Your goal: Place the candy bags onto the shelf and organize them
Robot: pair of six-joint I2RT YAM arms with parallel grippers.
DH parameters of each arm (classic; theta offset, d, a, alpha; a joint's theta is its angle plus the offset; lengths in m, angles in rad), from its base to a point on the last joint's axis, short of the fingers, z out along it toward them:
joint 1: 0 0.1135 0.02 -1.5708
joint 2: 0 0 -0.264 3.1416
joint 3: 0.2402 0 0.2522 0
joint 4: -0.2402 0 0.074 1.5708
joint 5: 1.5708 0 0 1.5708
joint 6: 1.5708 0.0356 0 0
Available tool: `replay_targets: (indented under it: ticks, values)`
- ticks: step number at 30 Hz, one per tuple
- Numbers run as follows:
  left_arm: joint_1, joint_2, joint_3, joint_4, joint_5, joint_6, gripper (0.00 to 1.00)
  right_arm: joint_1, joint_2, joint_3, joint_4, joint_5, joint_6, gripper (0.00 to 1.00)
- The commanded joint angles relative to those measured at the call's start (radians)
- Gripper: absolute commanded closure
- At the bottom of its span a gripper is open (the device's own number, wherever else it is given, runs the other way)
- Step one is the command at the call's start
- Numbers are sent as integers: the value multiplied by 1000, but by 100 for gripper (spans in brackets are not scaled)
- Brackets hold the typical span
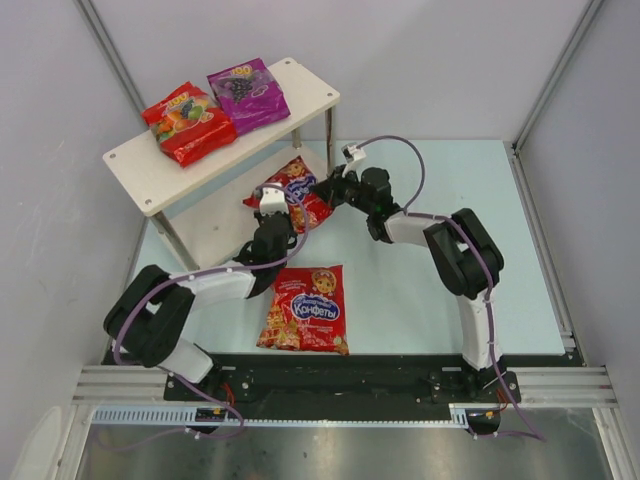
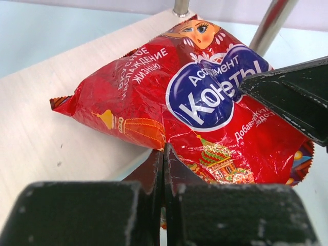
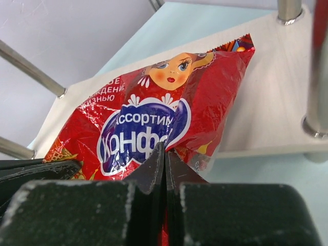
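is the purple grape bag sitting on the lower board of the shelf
No, the purple bag lies on the shelf's top board, beside the fruit-print bag.

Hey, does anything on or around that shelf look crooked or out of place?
Yes. One red bag with a blue logo lies skewed, hanging off the front edge of the lower board, pinched by the left pincer and right pincer. Its twin lies on the table.

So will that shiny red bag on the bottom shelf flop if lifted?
Probably floppy: the glossy red plastic candy bag with the blue oval logo looks crinkled and soft. Its shiny film likely slips. Puffed up, it seems light.
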Motion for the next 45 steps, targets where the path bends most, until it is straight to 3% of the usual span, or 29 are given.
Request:
replay_targets:
  ticks: [1,12,32,35,36,38,39,41,42,45]
  values:
    - [53,37,94,150,55,41,100,-16,47,156,165,-60,-10,100]
    - [139,126,143,197,93,64,100,-24,247,443,87,-119,-10,100]
    - [230,238,197,239,126,75,100,-26,426,658,28,-139,-10,100]
    - [231,231,185,232,124,64,71,-26,425,636,44,-147,-7,96]
    - [231,226,171,237,118,61,44,-27,419,624,51,-147,1,81]
    - [231,215,154,240,110,46,22,-33,405,580,82,-142,7,69]
    - [231,195,137,237,103,43,9,-44,382,560,96,-133,21,57]
    - [231,168,119,229,107,32,1,-58,351,511,143,-124,38,49]
    - [230,139,104,217,110,29,0,-65,336,462,159,-121,56,42]
    - [223,55,58,187,112,15,0,-99,271,347,211,-109,93,36]
